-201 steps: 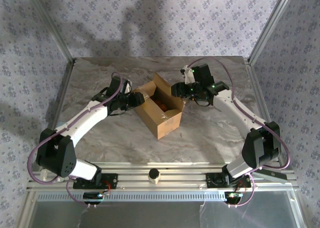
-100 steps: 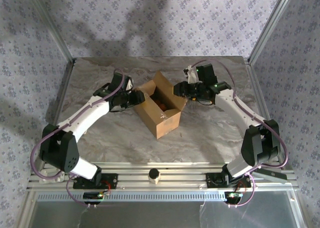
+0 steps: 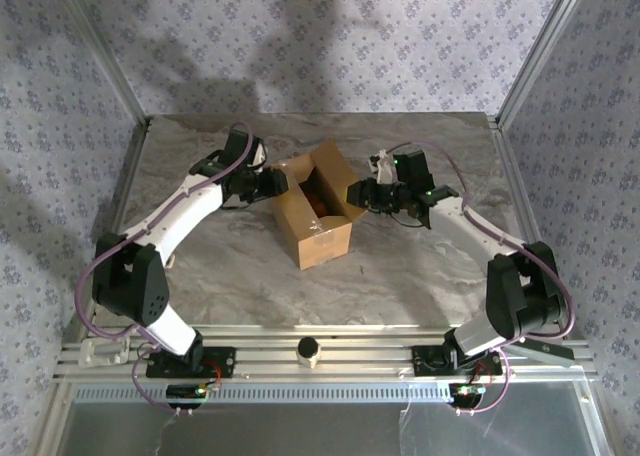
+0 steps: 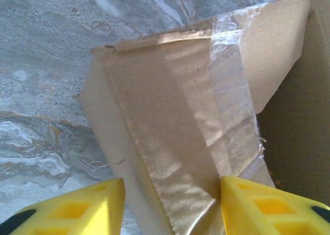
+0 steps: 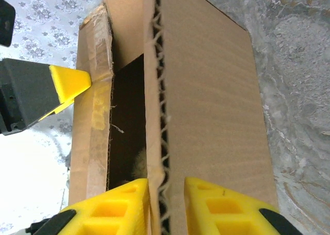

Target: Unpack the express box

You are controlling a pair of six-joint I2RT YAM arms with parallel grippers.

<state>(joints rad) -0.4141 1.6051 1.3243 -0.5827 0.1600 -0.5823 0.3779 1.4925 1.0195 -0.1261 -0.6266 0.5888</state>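
The express box [image 3: 322,228] is a brown cardboard box standing open in the middle of the marble table. My left gripper [image 3: 272,183] is at its left side, and its yellow fingers [image 4: 258,206] pinch the taped left flap [image 4: 175,121] together with the wall under it. My right gripper [image 3: 356,191] is at the box's right side, its jaws closed to a narrow gap on the corrugated edge of the right flap [image 5: 206,90]. Inside the dark opening shows something tan and fuzzy [image 5: 138,164]. A yellow fingertip of the left gripper [image 5: 69,83] touches the far flap.
The marble table [image 3: 420,266] is walled by patterned panels and aluminium posts [image 3: 100,66] at left, back and right. A small round knob [image 3: 308,350] sits on the front rail between the arm bases. Open tabletop lies in front of the box.
The box has shifted a little left and turned, with both grippers moving along at its sides. The right jaws have narrowed onto the cardboard edge.
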